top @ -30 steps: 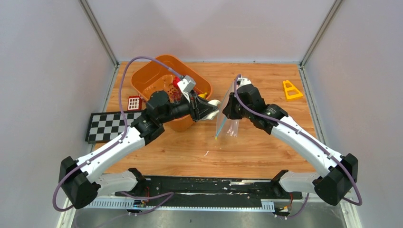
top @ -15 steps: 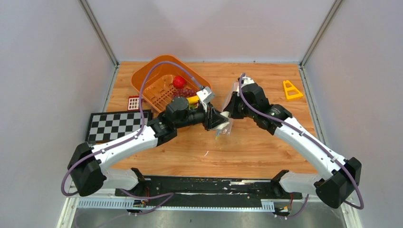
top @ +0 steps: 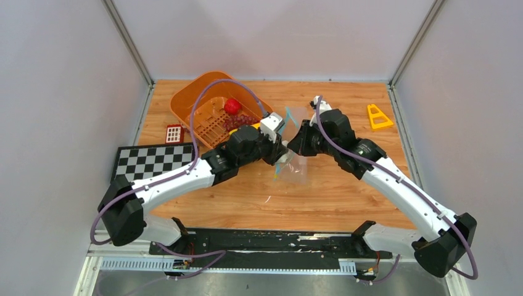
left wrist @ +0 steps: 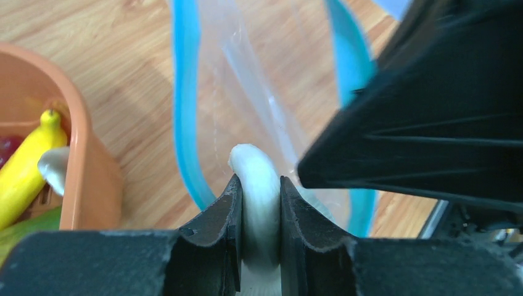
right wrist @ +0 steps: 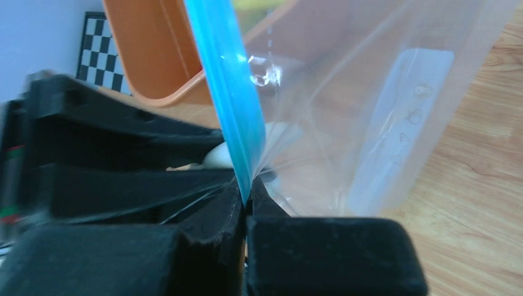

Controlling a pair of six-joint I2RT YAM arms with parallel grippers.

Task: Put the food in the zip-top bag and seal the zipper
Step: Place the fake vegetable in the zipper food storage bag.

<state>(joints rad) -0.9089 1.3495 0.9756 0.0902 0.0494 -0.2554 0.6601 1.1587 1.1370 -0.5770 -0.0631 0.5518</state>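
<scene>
The step in hand is putting one piece of food into the bag. The left pincer (left wrist: 259, 180) squeezes a white food piece (left wrist: 250, 157) between its two fingers. The right pincer (right wrist: 247, 188) is pinched tight on the blue zipper (right wrist: 225, 80) and holds the zip-top bag (top: 297, 174) up near the middle of the worktop (top: 345, 191). The bag's mouth is open, and the white piece sits right at it, between the two blue edges.

Next, I think the left pincer should push the piece deeper in, then let go. The right one should keep the mouth wide.

From the bag, the orange basket (top: 191, 102) lies at about 10 o'clock. A banana (left wrist: 24, 166) and a red fruit (top: 232, 106) wait in it. The zipper is not yet closed.
</scene>
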